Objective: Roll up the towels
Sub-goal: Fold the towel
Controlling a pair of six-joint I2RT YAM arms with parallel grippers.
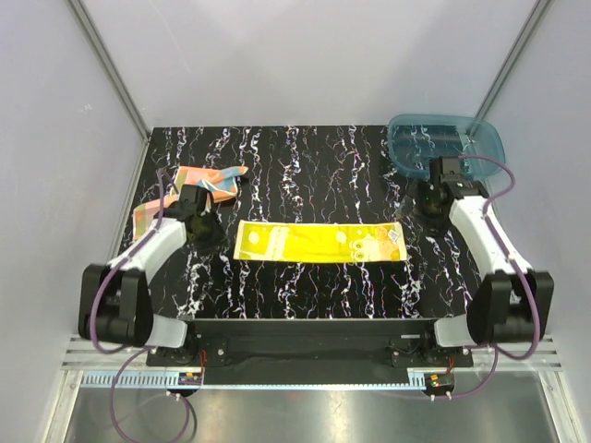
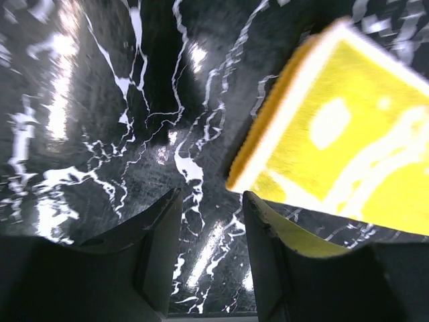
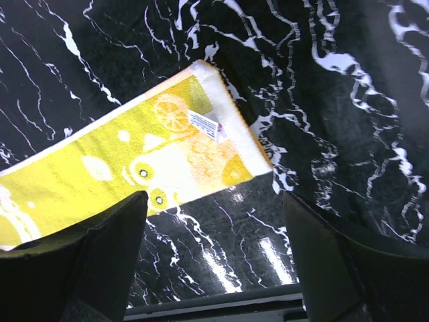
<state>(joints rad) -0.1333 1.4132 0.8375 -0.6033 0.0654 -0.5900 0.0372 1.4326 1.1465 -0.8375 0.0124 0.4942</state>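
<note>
One yellow towel (image 1: 319, 242) lies flat, long axis left-right. Left jaws, part-open, sit just off its left end; right jaws gape wide. Both empty.

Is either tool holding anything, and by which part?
Nothing is held. Both tools are open: the left tool beside one end of the yellow towel, the right tool near the other.

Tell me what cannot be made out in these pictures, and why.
- Orange towel: top view, its middle is hidden under the left arm.
- Yellow towel: left wrist view, blurred and cut off by the right edge.
- Its label: right wrist view, too small to read.
- Bin: top view, near rim hidden behind the right arm.
</note>
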